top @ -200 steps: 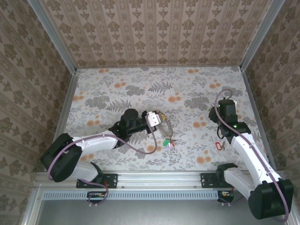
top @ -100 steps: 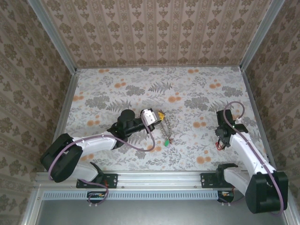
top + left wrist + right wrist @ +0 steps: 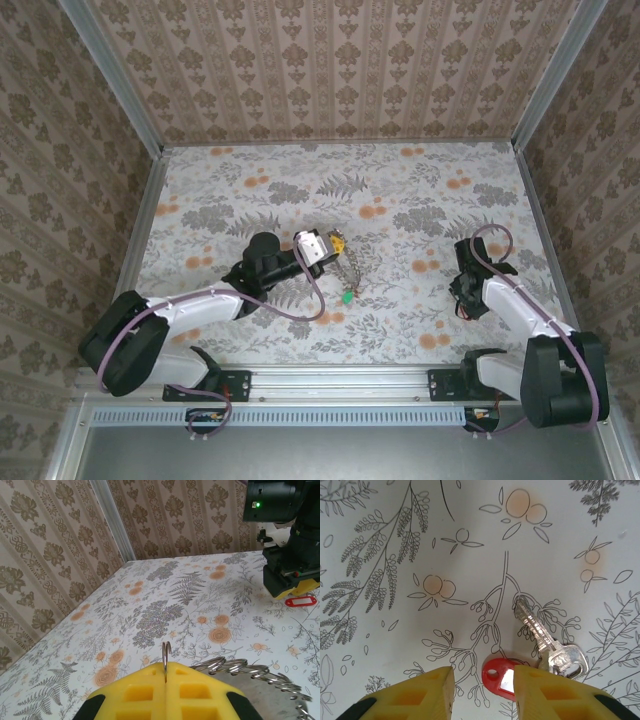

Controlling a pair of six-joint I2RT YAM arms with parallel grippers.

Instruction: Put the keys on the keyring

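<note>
Right pincer (image 3: 482, 674) astride red key tag (image 3: 499, 678)

Red-tagged key (image 3: 546, 643) on floral table (image 3: 400, 190)

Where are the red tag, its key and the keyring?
red tag (image 3: 498, 679): right wrist view, middle of the plastic.
key (image 3: 536, 629): right wrist view, on the blade.
keyring (image 3: 235, 666): left wrist view, on the coils.
</note>
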